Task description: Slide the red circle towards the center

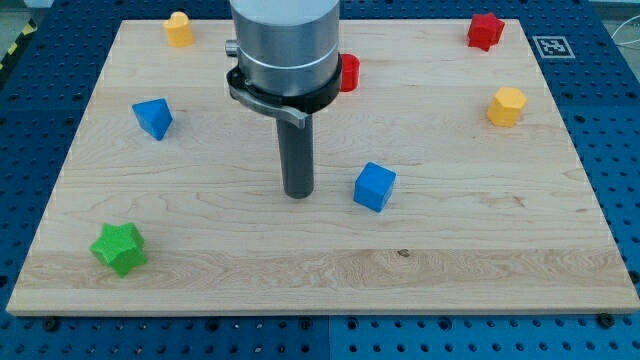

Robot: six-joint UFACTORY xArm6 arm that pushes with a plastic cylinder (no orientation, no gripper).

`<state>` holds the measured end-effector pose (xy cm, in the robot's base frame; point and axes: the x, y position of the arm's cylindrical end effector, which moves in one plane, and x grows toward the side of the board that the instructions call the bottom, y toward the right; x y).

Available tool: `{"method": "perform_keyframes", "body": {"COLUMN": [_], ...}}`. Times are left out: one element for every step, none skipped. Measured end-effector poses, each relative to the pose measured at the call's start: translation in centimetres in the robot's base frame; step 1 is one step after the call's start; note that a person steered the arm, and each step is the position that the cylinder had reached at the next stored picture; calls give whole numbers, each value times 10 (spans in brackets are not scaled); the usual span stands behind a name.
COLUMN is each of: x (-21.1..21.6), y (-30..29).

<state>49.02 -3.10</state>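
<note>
The red circle [349, 72] lies near the view's top middle, partly hidden behind the arm's grey body. My tip [298, 193] rests on the board near the centre, well below the red circle and slightly to its left. A blue cube [374, 186] sits just to the right of my tip, apart from it.
A wooden board [320, 280] holds the other blocks: a yellow block [179, 29] at top left, a red star-like block [485, 30] at top right, a yellow hexagon [506, 105] at right, a blue triangle-like block [153, 117] at left, a green star [119, 248] at bottom left.
</note>
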Motion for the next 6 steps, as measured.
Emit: {"method": "perform_keyframes", "body": {"x": [-25,-50,-74,-108,-143,-172], "y": [-5,-5,-5,-6,-9,-9]}}
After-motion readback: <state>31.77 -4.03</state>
